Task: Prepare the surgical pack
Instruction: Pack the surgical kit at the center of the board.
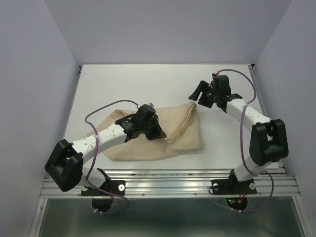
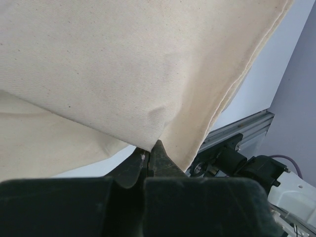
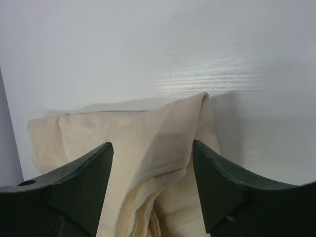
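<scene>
Though gaping wide and empty at the right jaws, just short of a bunched corner of the beige cloth sheet [image 1: 182, 138] on the white worktop [image 1: 148, 81] ahead, clamps tight at the left jaws on a fold of that sheet spreading beyond their tips.

White table [image 1: 148, 84], lavender walls [image 1: 29, 74], aluminium rail [image 1: 168, 180] at near edge.

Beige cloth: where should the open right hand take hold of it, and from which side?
Probably the far right corner of the cloth, from above: its folded layers bunch into a raised ridge there, framed by the right hand's open fingers.
</scene>
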You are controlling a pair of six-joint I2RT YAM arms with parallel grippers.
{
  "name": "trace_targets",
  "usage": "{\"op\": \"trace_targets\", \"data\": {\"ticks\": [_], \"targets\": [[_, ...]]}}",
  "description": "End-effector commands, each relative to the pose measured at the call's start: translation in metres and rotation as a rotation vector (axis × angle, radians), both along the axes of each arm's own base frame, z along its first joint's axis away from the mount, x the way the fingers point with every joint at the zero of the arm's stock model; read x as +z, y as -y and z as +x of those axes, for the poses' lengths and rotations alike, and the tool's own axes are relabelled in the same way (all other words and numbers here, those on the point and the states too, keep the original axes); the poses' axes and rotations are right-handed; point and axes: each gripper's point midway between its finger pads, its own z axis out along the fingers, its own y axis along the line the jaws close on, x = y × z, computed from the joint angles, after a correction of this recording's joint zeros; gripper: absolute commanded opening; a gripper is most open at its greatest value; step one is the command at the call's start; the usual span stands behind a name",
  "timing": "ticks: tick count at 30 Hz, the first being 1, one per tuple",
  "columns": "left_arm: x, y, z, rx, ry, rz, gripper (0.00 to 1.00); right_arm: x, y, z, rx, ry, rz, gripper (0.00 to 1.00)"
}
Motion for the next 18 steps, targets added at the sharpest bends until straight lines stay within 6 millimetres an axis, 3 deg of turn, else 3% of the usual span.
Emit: {"op": "trace_targets", "data": {"ticks": [1, 4, 5, 7, 9, 13, 18], "targets": [[0.014, -0.001, 0.006, -0.009, 0.040, -0.003, 0.00, 0.000, -0.007, 0.016, 0.020, 0.007, 0.033, 0.66], [0.015, -0.003, 0.006, -0.012, 0.040, 0.009, 0.00, -0.008, -0.010, 0.013, 0.030, -0.019, 0.047, 0.40], [0.016, -0.003, 0.006, -0.013, 0.041, 0.009, 0.00, -0.008, -0.010, 0.013, 0.029, -0.021, 0.050, 0.27], [0.014, -0.004, 0.006, -0.014, 0.038, 0.015, 0.00, -0.006, -0.010, 0.012, 0.028, -0.014, 0.049, 0.12], [0.013, -0.005, 0.007, -0.014, 0.036, 0.022, 0.00, -0.001, -0.009, 0.012, 0.031, -0.002, 0.045, 0.04], [0.016, -0.015, 0.014, -0.002, 0.048, 0.047, 0.00, 0.017, -0.010, 0.009, 0.049, 0.041, 0.045, 0.01], [0.027, -0.023, 0.019, -0.012, 0.074, 0.049, 0.00, 0.016, -0.012, -0.006, 0.093, 0.013, 0.045, 0.01]]}}
